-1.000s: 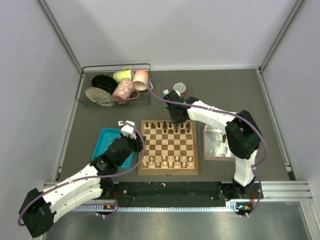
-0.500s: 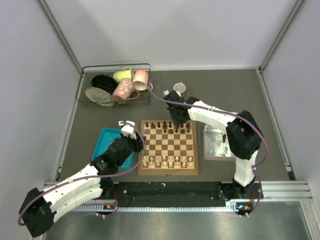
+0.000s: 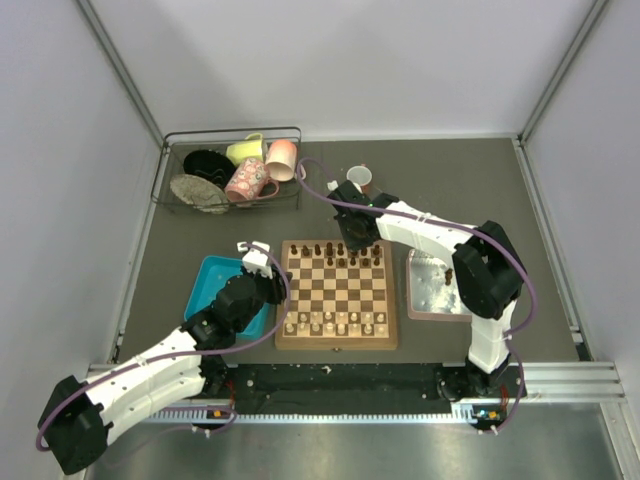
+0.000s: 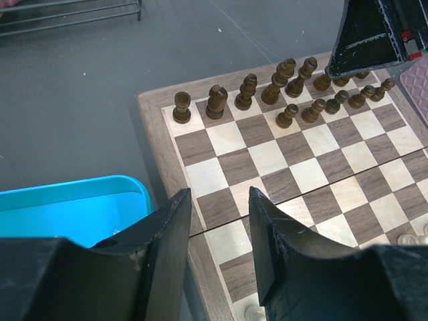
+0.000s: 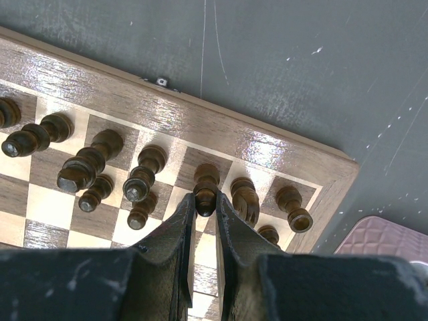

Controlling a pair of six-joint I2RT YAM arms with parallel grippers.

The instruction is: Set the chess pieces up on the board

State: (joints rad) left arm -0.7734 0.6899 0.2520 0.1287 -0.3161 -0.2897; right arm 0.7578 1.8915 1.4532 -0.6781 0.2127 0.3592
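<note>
The board (image 3: 337, 343) lies mid-table. Dark brown chess pieces (image 3: 318, 249) stand in its two far rows; in the left wrist view the same dark pieces (image 4: 247, 92) line the far edge. My right gripper (image 5: 204, 200) is shut on the top of one dark piece (image 5: 206, 182), which stands upright on a back-row square between a taller piece and a knight (image 5: 245, 198). From above, the right gripper (image 3: 352, 240) sits over the far right part of the board. My left gripper (image 4: 217, 194) hangs open and holds nothing, above the board's left frame (image 4: 150, 127).
Cream chessmen (image 3: 335, 322) fill the near rows. A blue tray (image 3: 210, 275) lies left of the board, and a pinkish tray (image 3: 425, 300) lies to its right. At the back left is a wire basket (image 3: 230, 205) of mugs, with a white cup (image 3: 359, 177) behind the board.
</note>
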